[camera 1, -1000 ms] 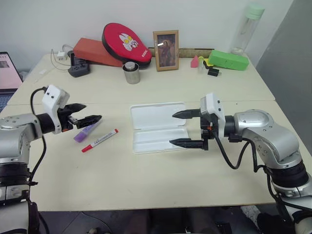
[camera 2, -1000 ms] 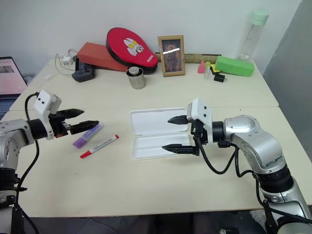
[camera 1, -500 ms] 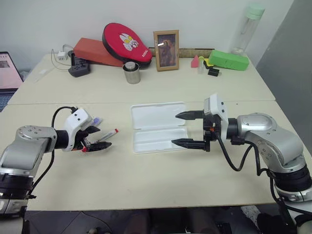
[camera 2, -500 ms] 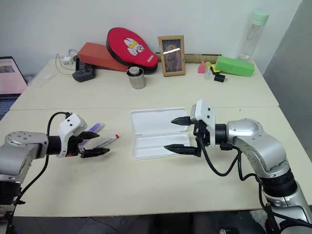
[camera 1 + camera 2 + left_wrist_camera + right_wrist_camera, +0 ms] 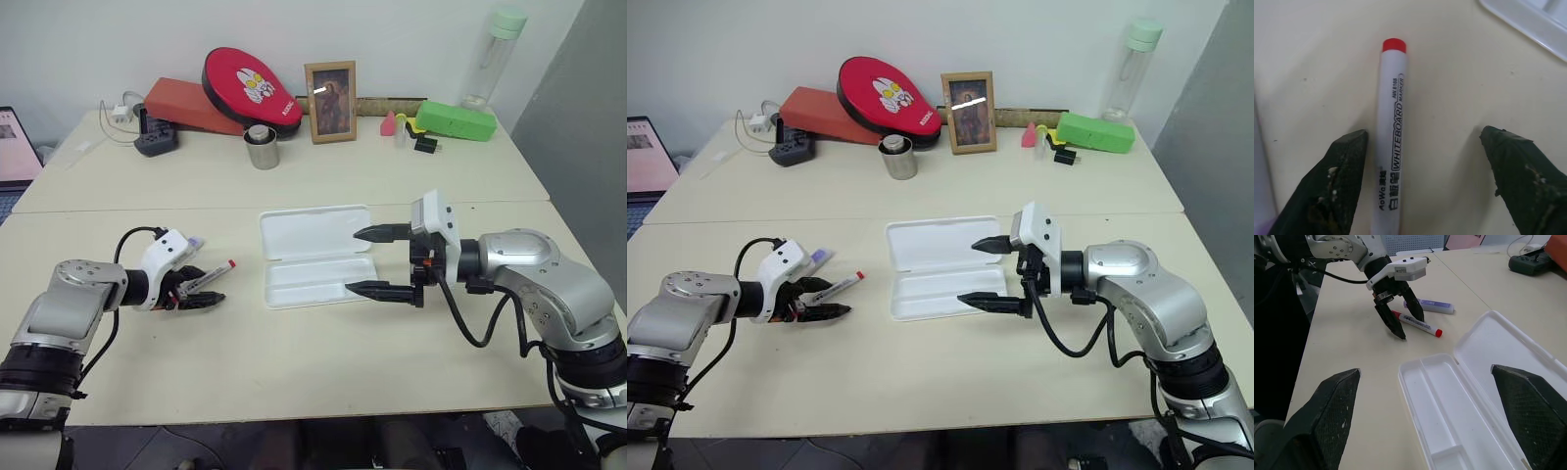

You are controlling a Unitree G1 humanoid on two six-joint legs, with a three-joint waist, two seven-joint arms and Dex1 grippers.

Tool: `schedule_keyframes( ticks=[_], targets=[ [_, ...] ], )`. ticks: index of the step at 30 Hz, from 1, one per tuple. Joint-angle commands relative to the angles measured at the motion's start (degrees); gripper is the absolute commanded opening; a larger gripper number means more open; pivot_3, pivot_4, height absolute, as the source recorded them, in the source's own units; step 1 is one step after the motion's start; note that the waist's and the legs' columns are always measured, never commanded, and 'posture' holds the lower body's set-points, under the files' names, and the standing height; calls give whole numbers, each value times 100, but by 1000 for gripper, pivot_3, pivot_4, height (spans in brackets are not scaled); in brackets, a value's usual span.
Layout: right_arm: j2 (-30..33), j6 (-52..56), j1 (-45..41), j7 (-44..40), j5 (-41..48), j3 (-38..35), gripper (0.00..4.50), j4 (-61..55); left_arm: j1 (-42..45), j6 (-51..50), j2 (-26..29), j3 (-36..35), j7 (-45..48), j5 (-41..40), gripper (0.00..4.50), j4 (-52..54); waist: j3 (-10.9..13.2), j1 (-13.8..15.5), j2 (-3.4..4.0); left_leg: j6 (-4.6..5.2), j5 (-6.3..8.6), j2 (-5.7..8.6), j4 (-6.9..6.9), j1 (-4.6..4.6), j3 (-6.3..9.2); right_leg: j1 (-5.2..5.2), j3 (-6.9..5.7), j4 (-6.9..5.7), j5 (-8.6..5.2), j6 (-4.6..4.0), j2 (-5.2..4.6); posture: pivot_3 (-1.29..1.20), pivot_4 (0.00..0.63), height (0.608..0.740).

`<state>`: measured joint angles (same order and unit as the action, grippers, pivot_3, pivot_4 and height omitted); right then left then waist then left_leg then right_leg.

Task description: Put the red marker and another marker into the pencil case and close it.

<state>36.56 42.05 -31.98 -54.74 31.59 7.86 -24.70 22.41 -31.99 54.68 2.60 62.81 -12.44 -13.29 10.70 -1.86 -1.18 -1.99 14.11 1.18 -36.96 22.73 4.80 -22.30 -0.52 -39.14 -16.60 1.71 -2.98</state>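
left gripper: lowered but still above the table, jaws apart and straddling the red marker; one finger just beside the barrel, the other well clear. Not gripping yet. Reads as lined up for a pinch across the barrel.
red marker: flat on the table, at 9 o'clock from the pencil case. Long axis runs roughly 8-to-2 in the head view, one red end toward the case, the other under the gripper.
another marker: purple, flat on the table just beyond the red one, not touching it, at 10 o'clock from the case.
pencil case: lid fully open and lying flat, tray empty, long axis 9-to-3. Open so both markers can drop in.
right gripper: at the case's 3 o'clock end, jaws wide apart, holding nothing. Likely waiting to steady or close the case.
next: close the left jaws on the barrel.
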Motion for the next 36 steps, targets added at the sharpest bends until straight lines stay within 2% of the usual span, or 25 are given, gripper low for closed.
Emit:
schedule_keyframes(
  ticks=[1, 9, 13, 20, 24, 27, 31, 36],
  targets=[
    [99, -26, -11, 23, 125, -228, 4500, -227, -74, 70, 0, 116, -29, 210, 2901, -92, 0, 0, 0, 0, 0, 0, 0, 0, 0, 0, 0, 0, 0, 0, 0, 0, 150, 740],
    [186, -40, -3, 10, 174, -240, 4500, -236, -143, 126, -2, 80, 7, 227, 1152, -100, 0, 0, 0, 0, 0, 1, 0, 0, -1, 1, 2, 1, 0, 0, -1, 0, 150, 740],
    [223, -53, 18, 11, 197, -248, 4500, -231, -185, 134, -7, 48, 7, 214, 443, -80, 0, 0, 0, 0, 0, 0, 0, 0, -1, 1, 1, 1, 0, 0, -1, 0, 150, 740],
    [274, -81, 63, 20, 212, -296, 4500, -245, -241, 329, 25, -35, 55, 196, 406, 76, 0, -1, 0, 0, 0, 0, 0, -1, -2, 1, 3, 1, 0, 0, -2, 0, 150, 740],
    [415, -61, 157, -8, 294, -510, 4500, -315, -165, 199, 154, -21, 699, -301, 405, 1197, 0, 9, 0, 0, 0, 2, 0, 5, -1, 0, 1, 4, 0, 0, -4, 0, 150, 740],
    [486, -43, 204, -9, 346, -603, 4500, -373, 231, -98, 157, 194, 943, -416, 404, 1775, 0, 37, -2, 0, 0, 4, -3, 12, 4, 0, -3, 8, 0, 0, -6, 0, 150, 740],
    [598, -19, 360, 34, 403, -741, 4500, -536, 1068, -377, -240, 836, 1043, -319, 404, 2151, 0, 45, -2, 0, 0, 8, -5, 14, 0, 3, -8, 6, 0, 1, -4, 0, 150, 740],
    [775, -50, 720, 189, 381, -958, 4500, -699, 2033, 178, -871, 1605, 1094, 322, 404, 1243, 0, 18, -2, 1, -1, 10, -5, 11, -12, 6, -9, 6, 0, 3, -1, 0, 150, 740]
  ],
)
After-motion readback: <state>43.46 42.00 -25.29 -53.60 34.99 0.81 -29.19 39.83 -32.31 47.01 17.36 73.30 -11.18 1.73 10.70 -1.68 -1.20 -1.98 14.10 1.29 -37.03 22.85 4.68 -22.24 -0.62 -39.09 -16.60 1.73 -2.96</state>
